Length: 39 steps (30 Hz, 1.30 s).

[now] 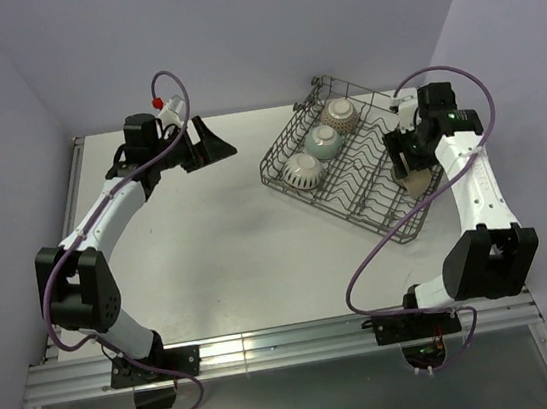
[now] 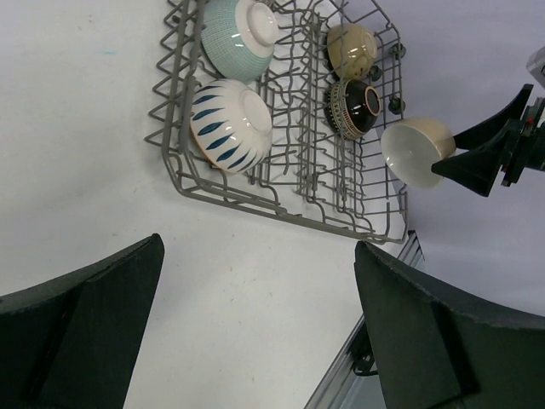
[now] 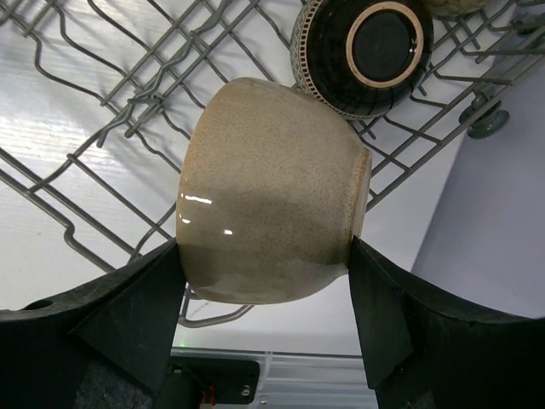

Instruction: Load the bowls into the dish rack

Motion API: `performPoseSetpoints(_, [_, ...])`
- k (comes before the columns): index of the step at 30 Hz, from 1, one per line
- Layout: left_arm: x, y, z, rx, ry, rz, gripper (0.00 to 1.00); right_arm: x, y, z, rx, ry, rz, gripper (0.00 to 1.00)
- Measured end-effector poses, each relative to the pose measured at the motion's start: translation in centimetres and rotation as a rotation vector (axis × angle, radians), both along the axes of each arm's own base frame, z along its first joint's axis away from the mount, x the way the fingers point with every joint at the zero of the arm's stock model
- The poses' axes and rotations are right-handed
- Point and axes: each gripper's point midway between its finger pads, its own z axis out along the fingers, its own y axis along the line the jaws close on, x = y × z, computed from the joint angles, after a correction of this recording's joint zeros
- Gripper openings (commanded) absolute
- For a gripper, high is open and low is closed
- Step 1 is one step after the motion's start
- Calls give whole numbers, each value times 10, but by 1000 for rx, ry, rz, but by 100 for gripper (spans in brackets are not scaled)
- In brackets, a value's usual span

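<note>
- Right tool [image 3: 266,249]: closed around the tan speckled glazed ceramic bowl [image 3: 272,187], which lies on its side between both fingers.
- That bowl hangs over the grey wire dish rack [image 1: 371,181], beside the glossy black bowl [image 3: 362,51]; you cannot tell whether it touches the tines.
- Already racked: pale teal bowl [image 2: 238,34], white bowl with blue leaf marks [image 2: 228,126], small cream bowl [image 2: 352,47].
- Left tool [image 2: 260,249]: spread wide, empty, above the white counter [image 1: 208,243], apart from the rack.
- Judgement: stiff, brittle, glaze slick; modest weight. Hold firm pressure across the wall, lower it gently between tines, and avoid knocking the black bowl.
</note>
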Motion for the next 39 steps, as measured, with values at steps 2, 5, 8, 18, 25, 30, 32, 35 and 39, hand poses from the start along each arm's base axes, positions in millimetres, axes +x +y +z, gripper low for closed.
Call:
performPoseSetpoints(2, [2, 5, -2, 2, 11, 12, 100, -1, 0, -6, -24, 16, 10, 0])
performPoseSetpoints(5, [3, 13, -5, 6, 30, 28, 100, -2, 0, -17, -67, 47, 22, 0])
performPoseSetpoints(8, [5, 20, -7, 8, 44, 45, 99, -3, 1, -29, -104, 72, 34, 0])
performPoseSetpoints(18, [8, 33, -10, -5, 62, 68, 99, -1, 0, -55, -205, 104, 58, 0])
performPoseSetpoints(25, [9, 36, -12, -7, 66, 76, 100, 0, 5, -70, -281, 118, 91, 0])
performPoseSetpoints(30, [10, 38, -14, -12, 70, 85, 99, 2, 8, -76, -327, 107, 108, 0])
performPoseSetpoints(32, [11, 39, -14, -14, 71, 89, 99, 3, 9, -77, -342, 103, 111, 0])
performPoseSetpoints(35, [10, 41, -19, -15, 81, 94, 99, 4, 7, -78, -374, 98, 108, 0])
performPoseSetpoints(39, [9, 44, -25, -13, 93, 101, 100, 4, 5, -79, -412, 94, 111, 0])
